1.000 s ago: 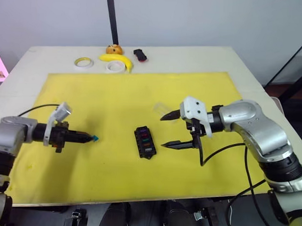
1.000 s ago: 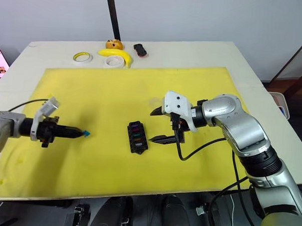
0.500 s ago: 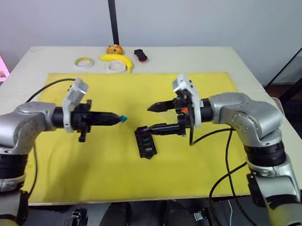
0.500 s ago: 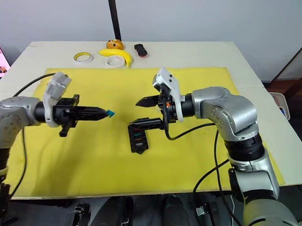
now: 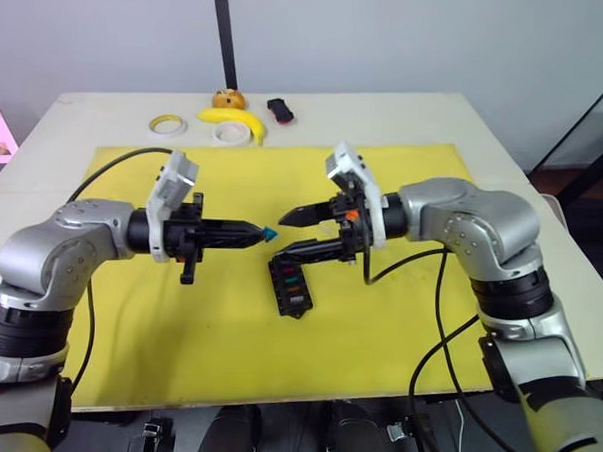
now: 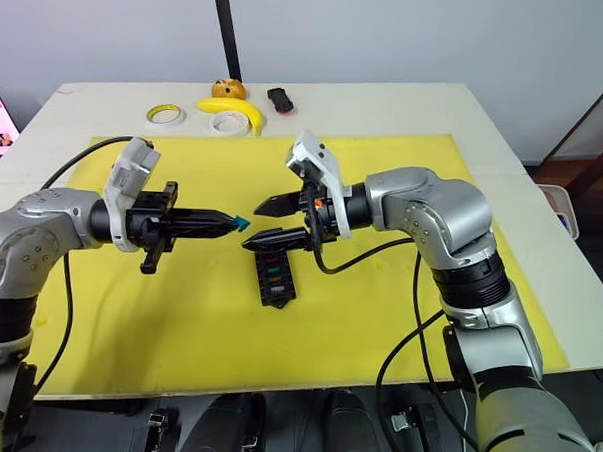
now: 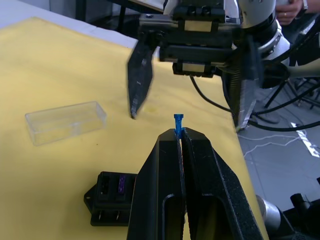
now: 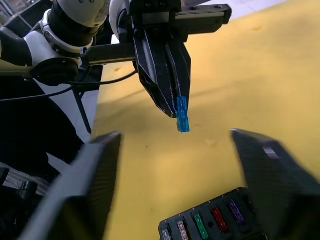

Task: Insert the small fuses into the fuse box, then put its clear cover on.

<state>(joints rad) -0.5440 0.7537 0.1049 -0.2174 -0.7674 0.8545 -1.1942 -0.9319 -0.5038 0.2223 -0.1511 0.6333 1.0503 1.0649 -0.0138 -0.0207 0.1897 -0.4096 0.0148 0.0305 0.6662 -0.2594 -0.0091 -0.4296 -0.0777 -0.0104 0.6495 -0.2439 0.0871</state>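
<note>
Handover in mid-air above the yellow mat (image 5: 178, 311), by the look of it. Left gripper (image 5: 259, 231) clenched on a blue fuse (image 5: 269, 232), chip pinched at one end between the fingertips and sticking out past them toward the right gripper (image 5: 285, 232), whose fingers stand spread wide, one above and one below the fuse's line, not touching it. Fuse just at 9 o'clock of that open gap, close but apart. Tiny, light, hard plastic with thin metal blades (likely slick, and easy to flick away if nudged), so best taken across the flat plastic head, leaving the blades free to enter a slot; a gentle pinch should do, since a skewed squeeze could twist it out of both grips. Fuse box (image 5: 290, 283) flat on the mat just below the two grippers, at about 6 o'clock of the fuse, with teal, red and purple fuses visible in its slots and at least one slot seeming vacant in the left wrist view. Clear cover (image 7: 66, 121) lying on the mat beside the box, apart from it, untouched. Tape rolls (image 5: 168, 126), a banana (image 5: 236, 120) and a small black-and-red object (image 5: 280, 110) well away at 12 o'clock on the table's (image 5: 406, 115) far edge.
</note>
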